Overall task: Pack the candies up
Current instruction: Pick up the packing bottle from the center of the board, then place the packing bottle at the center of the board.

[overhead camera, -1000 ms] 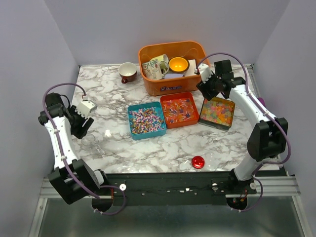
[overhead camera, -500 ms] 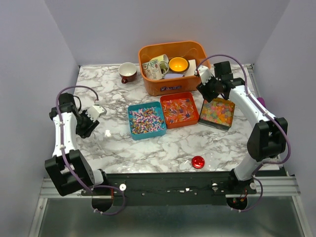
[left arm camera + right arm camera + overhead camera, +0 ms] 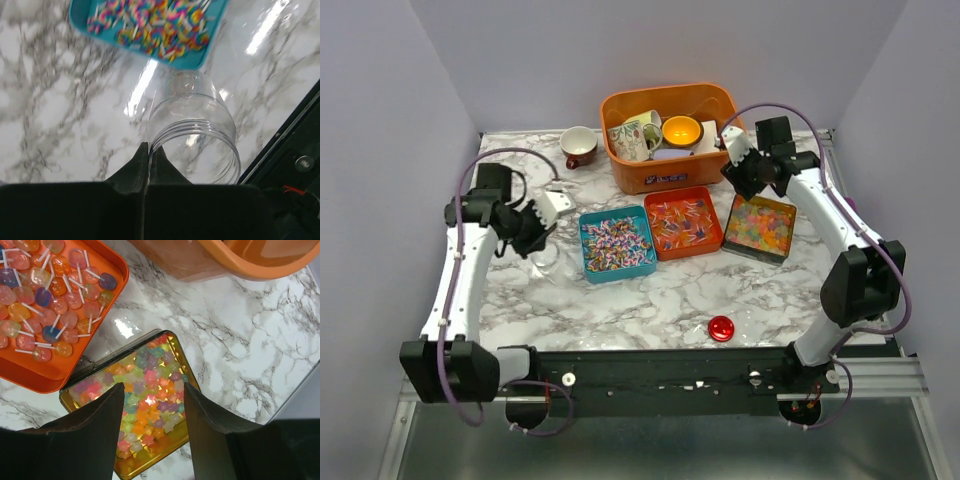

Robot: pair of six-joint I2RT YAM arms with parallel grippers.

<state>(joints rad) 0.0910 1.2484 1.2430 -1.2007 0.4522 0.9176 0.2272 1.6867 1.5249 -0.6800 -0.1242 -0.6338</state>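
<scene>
The left arm has swung inward across the worktop, and the left claw has snapped together on the rim of a clear jar beside the teal tray. The candies lie unpacked in their three containers, with the right claw spread over the gold tin. Filling can likely begin.

We've got two arms, white links, black joints, purple cables looped outside, black pincer fingers.
</scene>
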